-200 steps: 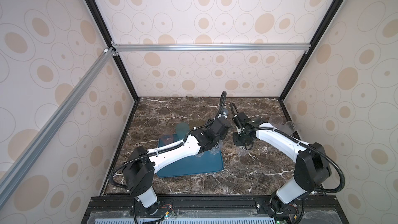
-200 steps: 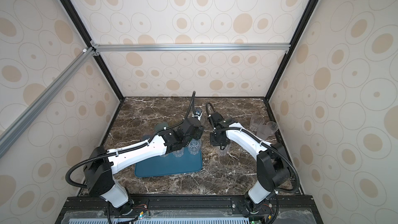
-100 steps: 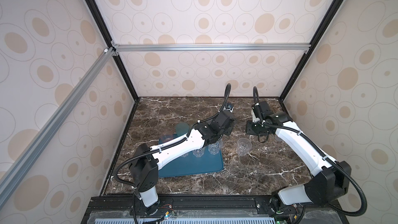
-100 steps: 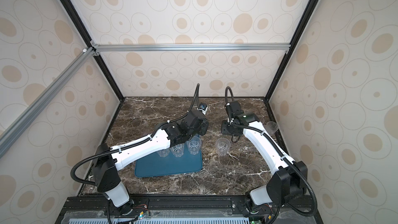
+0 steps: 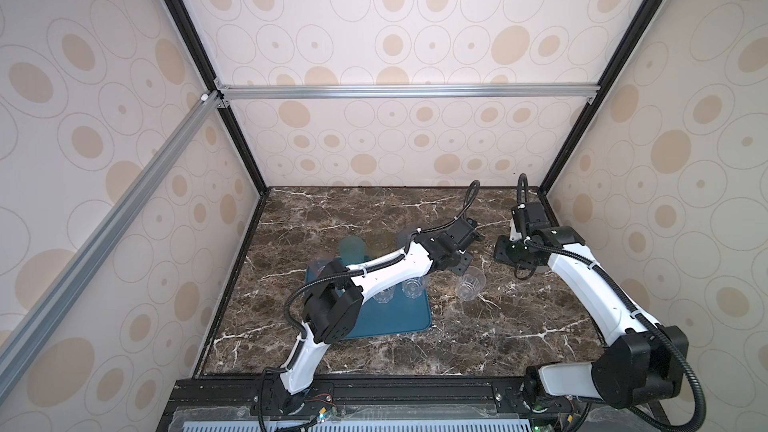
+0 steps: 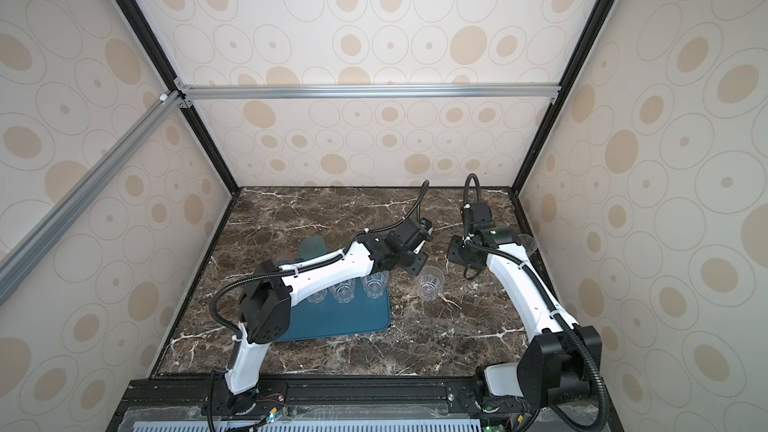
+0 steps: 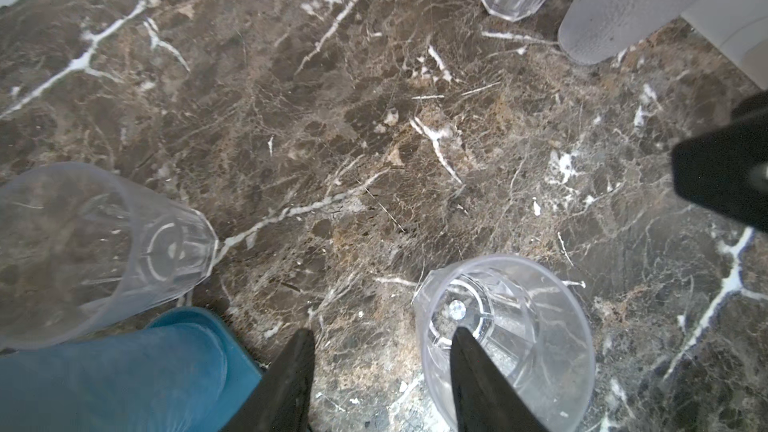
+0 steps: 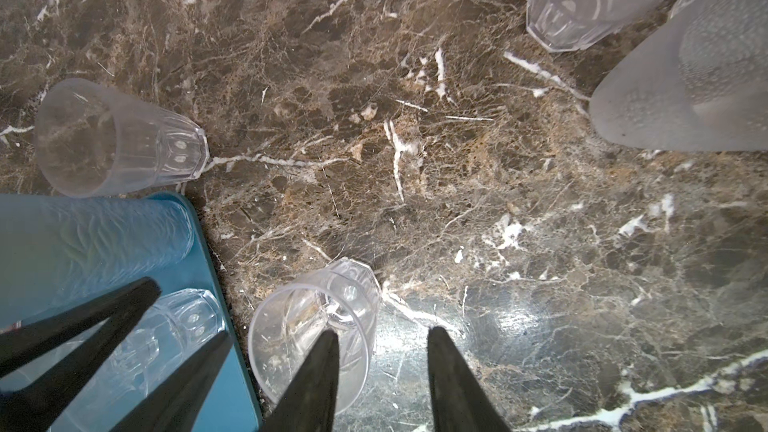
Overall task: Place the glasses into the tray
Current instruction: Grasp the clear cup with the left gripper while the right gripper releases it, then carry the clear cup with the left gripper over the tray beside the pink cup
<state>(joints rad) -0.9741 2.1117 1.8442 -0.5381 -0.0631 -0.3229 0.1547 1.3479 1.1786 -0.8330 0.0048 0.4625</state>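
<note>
The teal-blue tray (image 5: pixel 399 322) lies left of centre in both top views, and my left arm crosses above it. Short clear glasses (image 5: pixel 412 287) (image 6: pixel 344 290) stand on it, with taller tinted glasses (image 5: pixel 351 248) at its far edge. One clear faceted glass (image 5: pixel 469 286) (image 6: pixel 431 286) stands alone on the marble, just right of the tray. My left gripper (image 5: pixel 464 263) (image 7: pixel 382 334) hangs open beside this glass (image 7: pixel 507 326), one fingertip overlapping its mouth. My right gripper (image 5: pixel 505 252) (image 8: pixel 380 334) is open and empty, farther back and to the right of the same glass (image 8: pixel 316 326).
A clear glass (image 8: pixel 582 2) and a frosted glass (image 8: pixel 685 76) stand off the tray near the right wall. Another clear glass (image 7: pixel 95 251) stands on the marble by the tray corner (image 7: pixel 237 351). Enclosure walls close in the back and both sides.
My right gripper has drawn back and to the right, away from the lone clear glass, which stays standing on the marble. My left gripper has moved right from over the tray, towards that glass.
</note>
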